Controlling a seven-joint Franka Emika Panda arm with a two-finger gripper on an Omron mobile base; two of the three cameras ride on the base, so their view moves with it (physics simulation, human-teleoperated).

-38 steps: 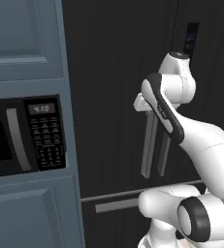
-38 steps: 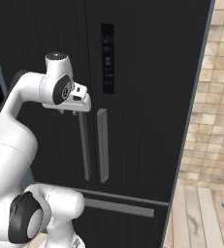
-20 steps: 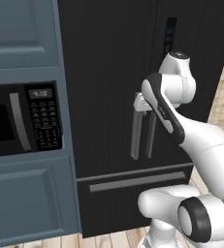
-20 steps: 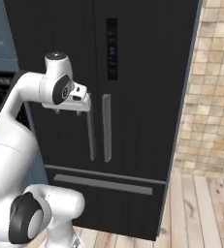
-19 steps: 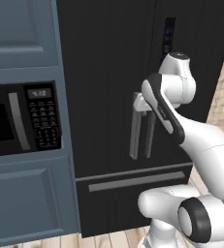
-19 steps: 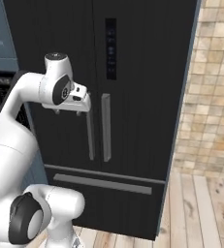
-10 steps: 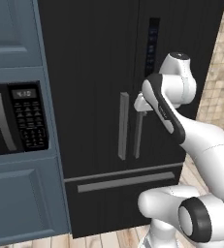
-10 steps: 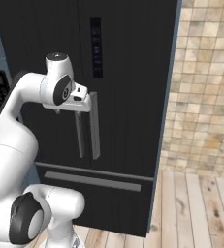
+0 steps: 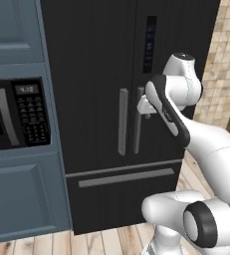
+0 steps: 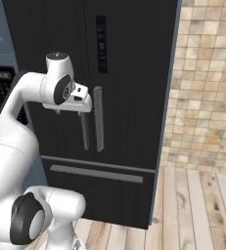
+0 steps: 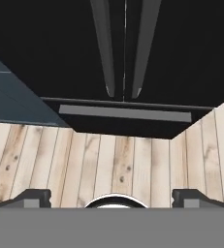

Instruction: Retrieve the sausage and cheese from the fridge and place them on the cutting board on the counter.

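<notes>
black and shut, the fridge (image 9: 111, 99) stands right in front of the robot, both doors closed, so the sausage and cheese must be hidden inside. the gripper (image 11: 113, 201) is spread wide, holding nothing, hanging near the two grey bar handles (image 9: 129, 121) that sit side by side at the door seam. that closeness is the risk, i think: the fingers could straddle both bars or slip into the gap between them, and a pull would fight both doors. the microwave (image 9: 14, 114) sits to the left, well apart.
</notes>
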